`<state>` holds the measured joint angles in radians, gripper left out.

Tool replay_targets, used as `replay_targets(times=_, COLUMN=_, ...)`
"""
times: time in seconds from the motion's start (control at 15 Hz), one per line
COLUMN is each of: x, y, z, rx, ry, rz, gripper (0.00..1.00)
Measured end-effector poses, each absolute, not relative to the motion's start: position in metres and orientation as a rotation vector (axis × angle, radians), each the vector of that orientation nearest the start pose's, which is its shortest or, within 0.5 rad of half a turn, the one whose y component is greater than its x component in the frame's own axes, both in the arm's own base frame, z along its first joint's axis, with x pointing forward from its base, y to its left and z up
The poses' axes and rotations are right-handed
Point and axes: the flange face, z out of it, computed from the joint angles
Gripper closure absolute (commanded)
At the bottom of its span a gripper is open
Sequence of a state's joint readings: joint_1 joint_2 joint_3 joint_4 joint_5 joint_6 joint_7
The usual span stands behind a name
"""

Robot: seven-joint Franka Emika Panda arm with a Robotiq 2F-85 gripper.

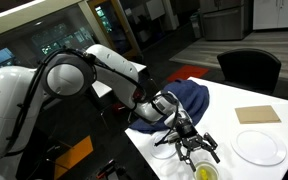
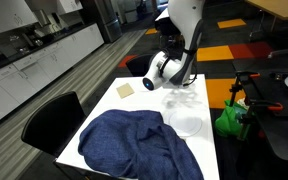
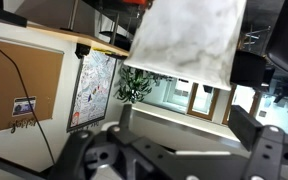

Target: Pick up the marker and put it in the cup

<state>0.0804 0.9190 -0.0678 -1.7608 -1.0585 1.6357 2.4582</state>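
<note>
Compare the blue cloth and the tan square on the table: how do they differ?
The blue cloth is dark blue; the tan square is pale brown. The cloth lies crumpled in folds; the square lies flat, straight-edged. The cloth covers far more table than the square. Both rest on the white table.

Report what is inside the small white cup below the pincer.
A yellow patch shows inside the cup, probably the marker. The open pincer hangs just above it. The cup's floor, and how the marker lies, cannot be seen.
</note>
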Motion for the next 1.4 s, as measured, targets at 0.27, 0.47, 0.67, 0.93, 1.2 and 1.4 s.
replay_targets(times=0.27, x=0.553, y=-0.08, z=0.058, rx=1.208, ry=-1.415, rz=0.672, gripper=0.0)
replay_targets(times=0.47, x=0.56, y=-0.073, z=0.084, rx=1.204, ry=-1.435, rz=0.7, gripper=0.0)
replay_targets(times=0.67, x=0.564, y=-0.064, z=0.126, rx=1.176, ry=-1.453, rz=0.737, gripper=0.0)
replay_targets(times=0.93, x=0.56, y=-0.05, z=0.196, rx=1.113, ry=-1.471, rz=0.787, gripper=0.0)
replay_targets(times=1.2, x=0.551, y=-0.038, z=0.261, rx=1.074, ry=-1.495, rz=0.816, gripper=0.0)
replay_targets(times=1.4, x=0.547, y=-0.032, z=0.298, rx=1.062, ry=-1.515, rz=0.832, gripper=0.0)
